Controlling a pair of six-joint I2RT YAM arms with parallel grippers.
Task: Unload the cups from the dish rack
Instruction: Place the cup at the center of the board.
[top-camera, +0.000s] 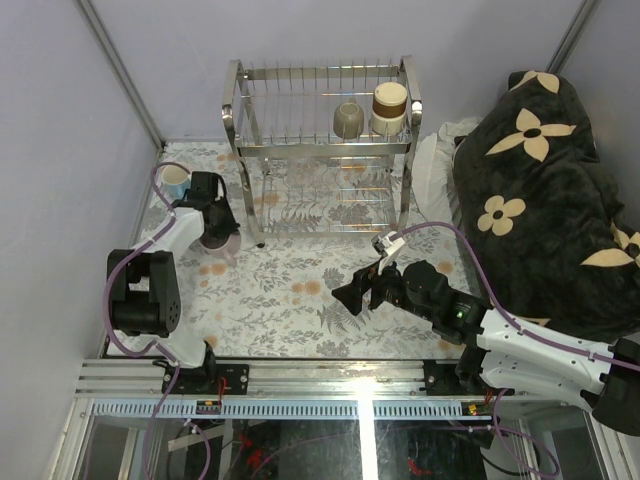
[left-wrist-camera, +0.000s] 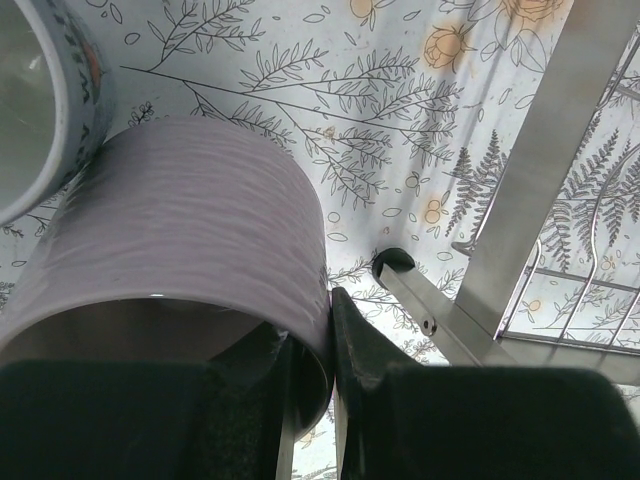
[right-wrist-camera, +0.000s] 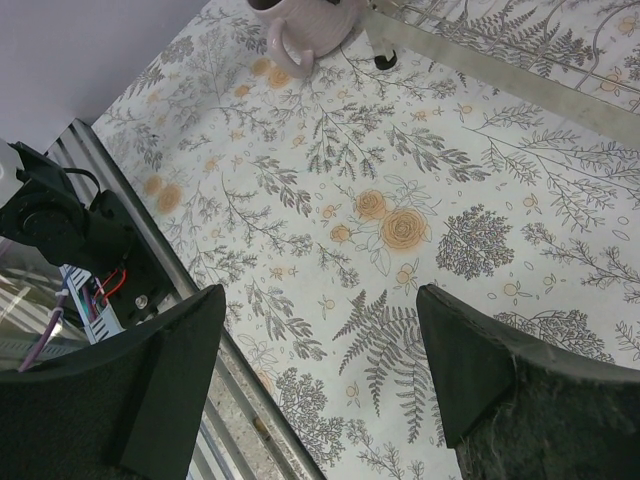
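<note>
The chrome dish rack (top-camera: 320, 150) stands at the back of the floral cloth. On its upper tier sit an olive-grey mug (top-camera: 348, 120) and a brown-and-cream cup (top-camera: 389, 108). My left gripper (top-camera: 213, 228) is shut on the wall of the pale lilac mug (top-camera: 220, 243), one finger inside and one outside (left-wrist-camera: 360, 340), just left of the rack's front left foot (left-wrist-camera: 395, 262). The lilac mug (left-wrist-camera: 180, 230) is apart from a light blue mug (top-camera: 175, 181) (left-wrist-camera: 40, 100) behind it to the left. My right gripper (top-camera: 355, 290) (right-wrist-camera: 320, 340) hangs open over bare cloth with nothing in it. The lilac mug (right-wrist-camera: 300, 25) shows at the right wrist view's top.
A black blanket with cream flowers (top-camera: 540, 180) is piled at the right, with white cloth (top-camera: 435, 170) behind it. The metal frame rail (top-camera: 330, 375) (right-wrist-camera: 150, 270) runs along the near edge. Grey walls close in the left and back.
</note>
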